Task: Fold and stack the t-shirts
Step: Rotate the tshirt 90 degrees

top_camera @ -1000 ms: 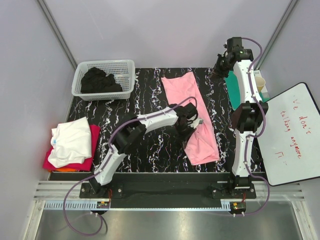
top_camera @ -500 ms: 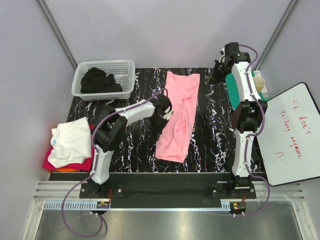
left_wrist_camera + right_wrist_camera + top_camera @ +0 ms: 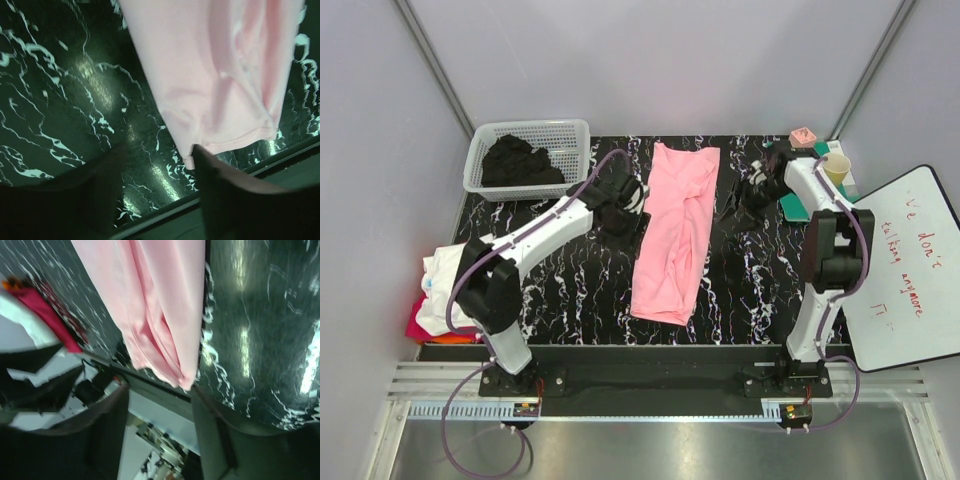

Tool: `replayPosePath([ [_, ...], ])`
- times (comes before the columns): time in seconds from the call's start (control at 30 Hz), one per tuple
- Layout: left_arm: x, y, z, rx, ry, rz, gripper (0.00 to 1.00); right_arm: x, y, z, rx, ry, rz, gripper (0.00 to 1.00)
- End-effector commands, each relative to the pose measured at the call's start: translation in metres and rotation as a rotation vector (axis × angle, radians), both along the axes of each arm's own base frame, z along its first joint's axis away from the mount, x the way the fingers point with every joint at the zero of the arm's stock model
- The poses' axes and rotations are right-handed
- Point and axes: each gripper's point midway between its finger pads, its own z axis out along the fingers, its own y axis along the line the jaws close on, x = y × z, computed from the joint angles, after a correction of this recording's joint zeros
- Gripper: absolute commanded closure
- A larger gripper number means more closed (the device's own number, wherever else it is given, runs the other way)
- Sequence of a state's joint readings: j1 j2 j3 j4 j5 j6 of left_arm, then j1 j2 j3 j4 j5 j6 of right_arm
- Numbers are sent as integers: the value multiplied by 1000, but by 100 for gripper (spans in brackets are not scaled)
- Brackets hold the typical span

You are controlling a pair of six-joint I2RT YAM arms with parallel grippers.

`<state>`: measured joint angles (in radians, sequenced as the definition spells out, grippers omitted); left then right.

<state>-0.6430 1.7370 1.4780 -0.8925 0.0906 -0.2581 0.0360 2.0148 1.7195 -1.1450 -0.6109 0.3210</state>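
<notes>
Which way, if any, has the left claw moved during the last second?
Yes. The left claw moved left, toward the white basket, and now sits beside the pink t-shirt, at its left edge.

A light pink t-shirt (image 3: pixel 215 75) lies flat on the black white-veined table (image 3: pixel 60 100), its hem just beyond the parted, empty fingers (image 3: pixel 235 200) of the left gripper (image 3: pixel 159 162).

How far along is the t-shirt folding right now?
Done: a white t-shirt lies stacked on a magenta-red one at the left edge of the table. In hand: the pink t-shirt lies folded lengthwise mid-table, with the left gripper and right gripper open on either side, holding nothing. Left: finishing that fold, stacking it, then the black t-shirts in the basket.
</notes>
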Motion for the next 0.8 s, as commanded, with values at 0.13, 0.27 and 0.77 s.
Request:
replayPosePath([
  [0.13, -41, 17, -22, -159, 130, 21, 1, -84, 16, 28, 78, 9, -23, 4],
  [0.27, -61, 14, -25, -294, 214, 22, 1, -112, 33, 25, 72, -26, -41, 0],
  [0.77, -103, -3, -71, -486, 468, 4, 17, -179, 69, -60, -61, 84, 13, 15],
])
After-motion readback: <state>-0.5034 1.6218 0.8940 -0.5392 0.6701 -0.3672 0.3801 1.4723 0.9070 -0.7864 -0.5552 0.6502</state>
